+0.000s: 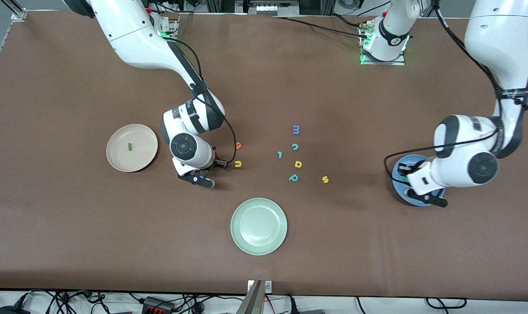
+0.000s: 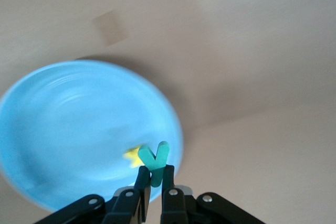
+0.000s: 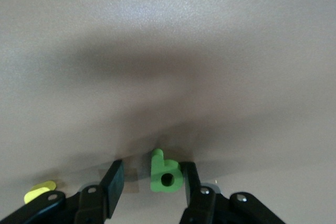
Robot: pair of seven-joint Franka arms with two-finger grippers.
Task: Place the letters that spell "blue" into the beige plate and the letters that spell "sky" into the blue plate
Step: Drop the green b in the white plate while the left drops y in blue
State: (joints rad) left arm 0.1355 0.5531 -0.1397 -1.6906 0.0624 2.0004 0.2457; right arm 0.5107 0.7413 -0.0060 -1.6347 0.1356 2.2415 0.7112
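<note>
Left claw clamped on teal y over blue plate; right claw apart w/ light-green b between fingers, near desk.

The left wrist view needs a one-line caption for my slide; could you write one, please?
Left gripper, shut on the teal y, holds it over the blue plate, where a yellow letter already lies.
</note>
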